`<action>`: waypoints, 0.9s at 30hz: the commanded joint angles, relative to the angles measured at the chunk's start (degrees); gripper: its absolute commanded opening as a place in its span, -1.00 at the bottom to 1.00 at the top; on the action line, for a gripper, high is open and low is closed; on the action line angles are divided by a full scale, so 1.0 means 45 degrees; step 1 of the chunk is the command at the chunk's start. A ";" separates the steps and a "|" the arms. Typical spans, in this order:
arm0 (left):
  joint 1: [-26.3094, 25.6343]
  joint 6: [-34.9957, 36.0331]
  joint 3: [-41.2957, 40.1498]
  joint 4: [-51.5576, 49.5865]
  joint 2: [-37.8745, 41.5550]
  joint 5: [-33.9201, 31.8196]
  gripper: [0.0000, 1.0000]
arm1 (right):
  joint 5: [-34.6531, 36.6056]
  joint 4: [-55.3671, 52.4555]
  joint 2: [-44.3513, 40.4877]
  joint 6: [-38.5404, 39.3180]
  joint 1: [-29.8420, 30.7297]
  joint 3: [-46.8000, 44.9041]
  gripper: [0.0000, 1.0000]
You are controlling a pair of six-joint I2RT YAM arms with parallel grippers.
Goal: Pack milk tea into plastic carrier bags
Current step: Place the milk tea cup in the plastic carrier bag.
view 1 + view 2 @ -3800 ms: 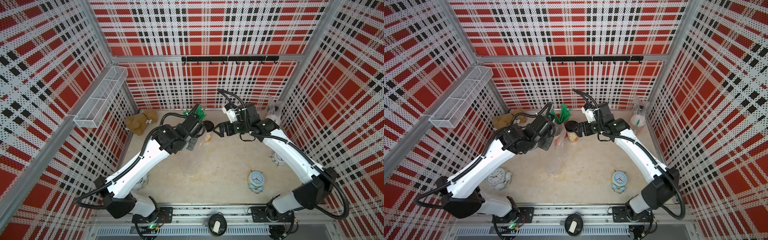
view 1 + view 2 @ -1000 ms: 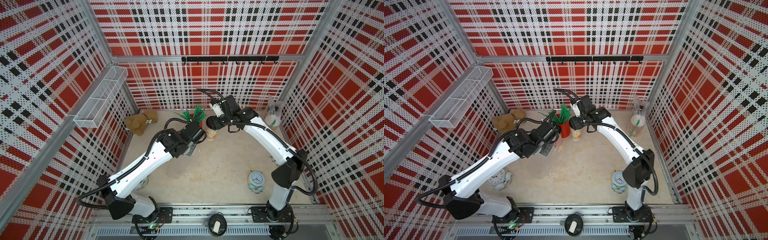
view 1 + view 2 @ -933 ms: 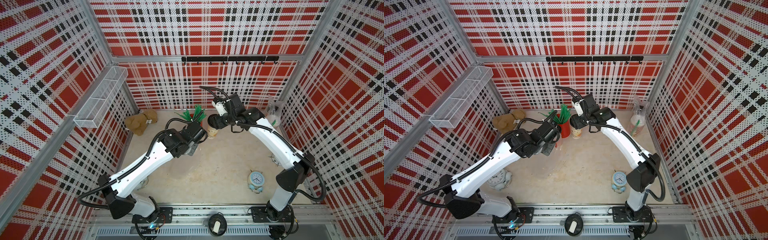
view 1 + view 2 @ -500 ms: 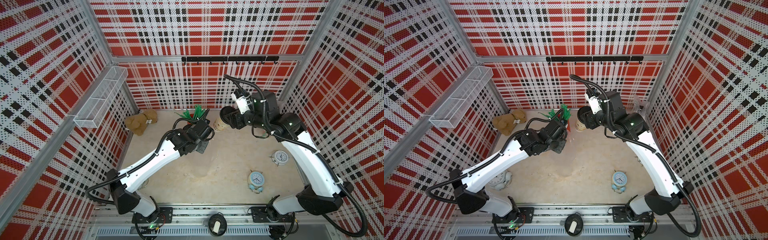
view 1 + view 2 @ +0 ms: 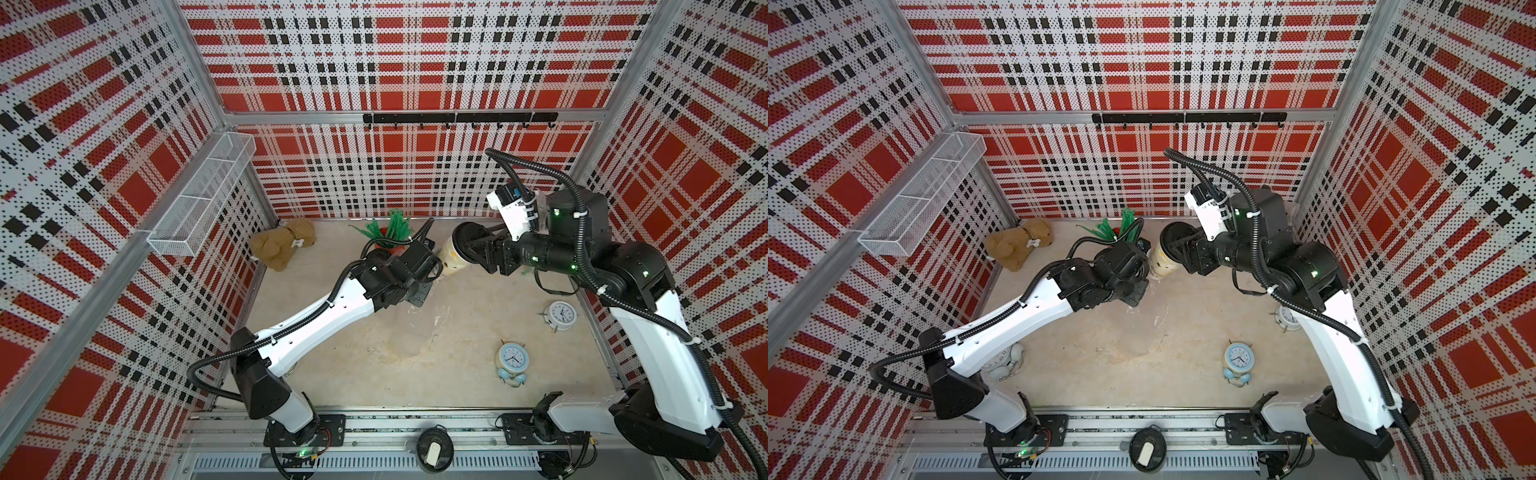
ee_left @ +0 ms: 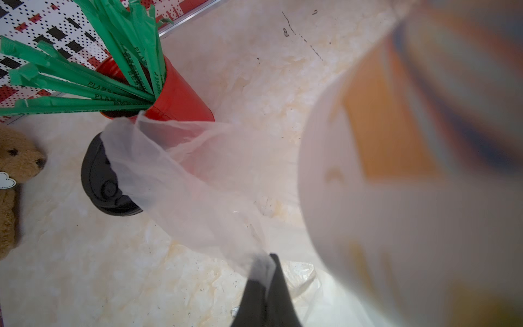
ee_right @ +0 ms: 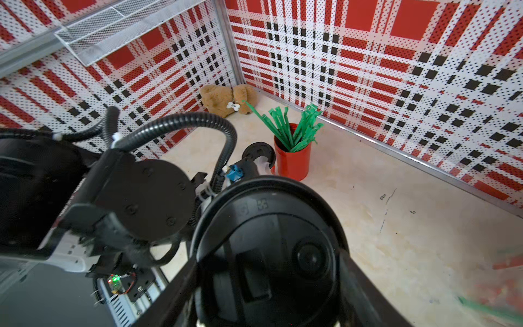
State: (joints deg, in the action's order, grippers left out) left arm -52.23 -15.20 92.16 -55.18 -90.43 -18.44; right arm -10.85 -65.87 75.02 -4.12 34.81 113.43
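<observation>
My right gripper is shut on a milk tea cup with a black lid, holding it tilted above the floor. Right beside the cup, my left gripper is shut on a thin strip of a clear plastic carrier bag. The rest of the bag hangs down to the floor under the cup. In the left wrist view the held cup is a close blur. Another black-lidded milk tea cup stands beside the red straw holder.
A teddy bear lies in the back left corner. A blue alarm clock and a white one stand at the right, and another white clock sits under my left arm. A wire basket hangs on the left wall.
My right gripper has lifted the cup off the floor beside the straw holder and carried it right and up, tilting it. My left gripper has moved right with the bag.
</observation>
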 commanded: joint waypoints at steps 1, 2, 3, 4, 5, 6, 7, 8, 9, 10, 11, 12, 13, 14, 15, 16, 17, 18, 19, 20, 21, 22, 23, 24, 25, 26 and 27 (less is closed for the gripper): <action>-0.0132 -0.0487 0.0253 0.0449 0.0142 -0.0122 -1.00 | -0.1291 0.0542 -0.0455 -0.0474 0.0058 -0.0325 -0.42; -0.0132 -0.0537 0.0190 0.0532 0.0192 -0.0131 -1.00 | -0.1434 0.0582 -0.0533 -0.0529 0.0076 -0.0433 -0.42; -0.0132 -0.0588 0.0084 0.0662 0.0285 -0.0135 -1.00 | -0.1549 0.0628 -0.0641 -0.0606 0.0101 -0.0558 -0.42; -0.0132 -0.0629 -0.0019 0.0787 0.0355 -0.0105 -1.00 | -0.1662 0.0671 -0.0709 -0.0675 0.0118 -0.0688 -0.42; -0.0132 -0.0704 -0.0114 0.0915 0.0422 -0.0119 -1.00 | -0.1774 0.0723 -0.0787 -0.0751 0.0165 -0.0822 -0.42; -0.0142 -0.0775 -0.0247 0.1049 0.0539 -0.0124 -1.00 | -0.1853 0.0713 -0.0850 -0.0813 0.0191 -0.0960 -0.43; -0.0113 -0.0847 -0.0353 0.1141 0.0622 -0.0141 -1.00 | -0.1898 0.0713 -0.0899 -0.0867 0.0204 -0.1095 -0.43; -0.0113 -0.0933 -0.0452 0.1254 0.0738 -0.0152 -1.00 | -0.1922 0.0700 -0.0946 -0.0913 0.0212 -0.1185 -0.44; -0.0095 -0.0996 -0.0563 0.1337 0.0862 -0.0148 -1.00 | -0.1934 0.0696 -0.1002 -0.0966 0.0232 -0.1332 -0.45; -0.0083 -0.1063 -0.0668 0.1436 0.0979 -0.0156 -1.00 | -0.1957 0.0718 -0.1055 -0.1026 0.0231 -0.1458 -0.46; -0.0057 -0.1114 -0.0778 0.1531 0.1067 -0.0163 -1.00 | -0.1996 0.0703 -0.1103 -0.1072 0.0216 -0.1586 -0.47; -0.0025 -0.1175 -0.0893 0.1605 0.1211 -0.0181 -1.00 | -0.2003 0.0701 -0.1154 -0.1121 0.0232 -0.1704 -0.47; 0.0011 -0.1244 -0.0972 0.1634 0.1298 -0.0209 -1.00 | -0.2001 0.0708 -0.1216 -0.1180 0.0229 -0.1800 -0.47; 0.0032 -0.1294 -0.1053 0.1685 0.1373 -0.0257 -1.00 | -0.1997 0.0692 -0.1276 -0.1214 0.0238 -0.1922 -0.48; 0.0072 -0.1357 -0.1137 0.1748 0.1442 -0.0312 -1.00 | -0.2027 0.0715 -0.1347 -0.1280 0.0253 -0.2017 -0.48; 0.0097 -0.1419 -0.1216 0.1805 0.1484 -0.0347 -1.00 | -0.2066 0.0745 -0.1411 -0.1335 0.0244 -0.2104 -0.48; 0.0120 -0.1547 -0.1304 0.1879 0.1535 -0.0378 -1.00 | -0.2113 0.0783 -0.1490 -0.1407 0.0269 -0.2176 -0.49; 0.0144 -0.1594 -0.1367 0.1956 0.1565 -0.0379 -1.00 | -0.2160 0.0849 -0.1568 -0.1468 0.0266 -0.2262 -0.49; 0.0141 -0.1692 -0.1426 0.2050 0.1585 -0.0399 -1.00 | -0.2237 0.0945 -0.1669 -0.1573 0.0257 -0.2390 -0.49; 0.0161 -0.1801 -0.1490 0.2152 0.1614 -0.0426 -1.00 | -0.2346 0.1096 -0.1753 -0.1673 0.0280 -0.2535 -0.49; 0.0161 -0.1901 -0.1562 0.2249 0.1634 -0.0436 -1.00 | -0.2442 0.1226 -0.1836 -0.1771 0.0291 -0.2707 -0.49; 0.0179 -0.2014 -0.1616 0.2318 0.1647 -0.0454 -1.00 | -0.2507 0.1366 -0.1913 -0.1873 0.0311 -0.2877 -0.49; 0.0180 -0.2098 -0.1666 0.2386 0.1660 -0.0455 -1.00 | -0.2585 0.1479 -0.1969 -0.1969 0.0336 -0.3110 -0.50; 0.0200 -0.2206 -0.1730 0.2447 0.1704 -0.0454 -1.00 | -0.2614 0.1566 -0.2016 -0.2055 0.0357 -0.3300 -0.50; 0.0219 -0.2293 -0.1805 0.2520 0.1752 -0.0433 -1.00 | -0.2593 0.1611 -0.2042 -0.2112 0.0389 -0.3438 -0.50; 0.0229 -0.2373 -0.1861 0.2598 0.1799 -0.0373 -1.00 | -0.2549 0.1657 -0.2061 -0.2167 0.0454 -0.3603 -0.51; 0.0256 -0.2469 -0.1966 0.2703 0.1879 -0.0291 -1.00 | -0.2462 0.1720 -0.2072 -0.2223 0.0513 -0.3753 -0.51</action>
State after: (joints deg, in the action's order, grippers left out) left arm -51.44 -23.35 84.29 -45.80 -83.88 -19.42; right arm -20.18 -63.18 66.57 -12.34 36.34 97.91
